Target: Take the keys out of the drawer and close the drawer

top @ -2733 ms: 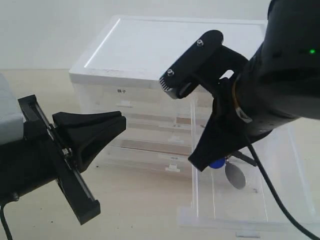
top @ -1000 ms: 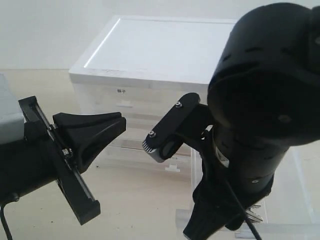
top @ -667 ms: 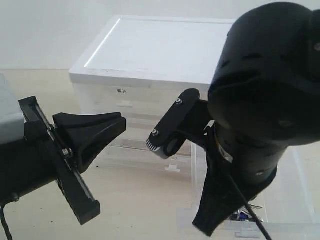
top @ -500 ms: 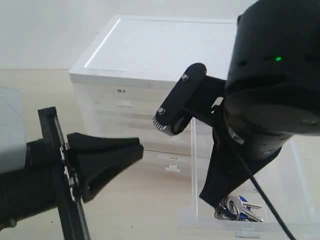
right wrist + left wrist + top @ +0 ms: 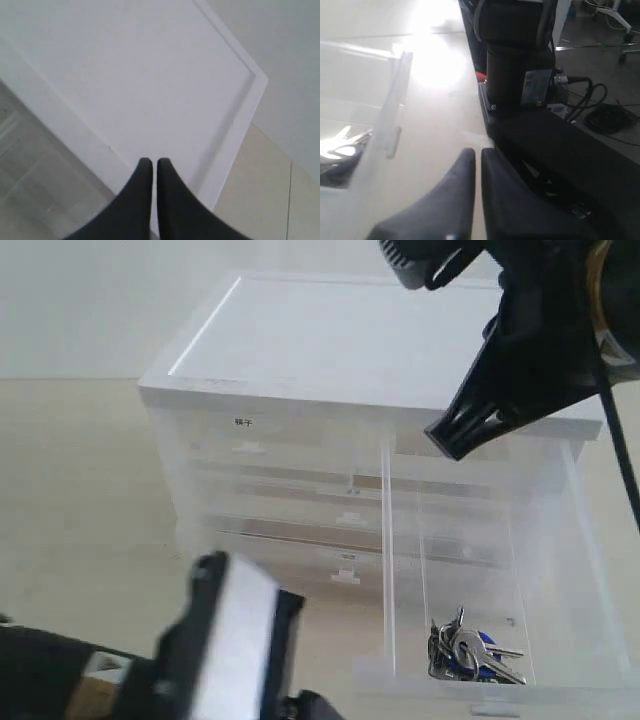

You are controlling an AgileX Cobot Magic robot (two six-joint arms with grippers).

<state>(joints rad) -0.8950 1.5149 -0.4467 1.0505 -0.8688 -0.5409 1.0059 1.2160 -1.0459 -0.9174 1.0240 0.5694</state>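
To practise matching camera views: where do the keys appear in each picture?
Exterior: keys lie in the open drawer, near its front wall.
Left wrist: keys show blurred through the drawer's translucent wall, beside its tab handle.
Right wrist: not in it; only the cabinet top.
Shared landmark: the tab handle, exterior and left wrist.

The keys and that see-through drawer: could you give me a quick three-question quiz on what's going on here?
1. True or false: the keys lie inside the pulled-out drawer.
2. The right gripper is: A) shut on the keys, B) shut and empty, C) wide open.
3. Fill in: the right gripper hangs above the white top of the ___.
Key: 1 true; 2 B; 3 cabinet.
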